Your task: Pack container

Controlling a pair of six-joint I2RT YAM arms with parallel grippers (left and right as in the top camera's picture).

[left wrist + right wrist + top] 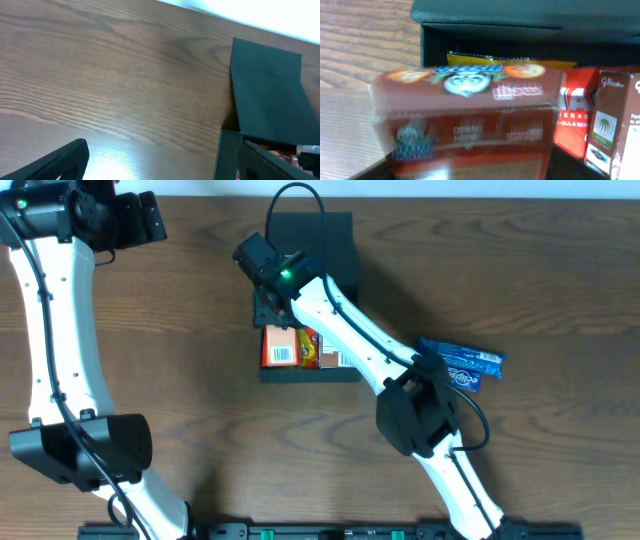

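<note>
The dark container (310,373) lies mid-table with its flap lid (315,240) open toward the far side. My right gripper (272,308) hovers over its left part, above an orange-red snack carton (280,348). In the right wrist view that carton (465,115) is motion-blurred and fills the space by the jaws, inside the container wall (495,40); the fingers are hidden behind it. My left gripper (165,170) is open and empty over bare table, left of the container (267,90).
Inside the container are a yellow packet (510,62), a red pack (575,110) and a brown-and-white carton (620,120). A blue snack packet (462,365) lies on the table to the right, beside the right arm's elbow.
</note>
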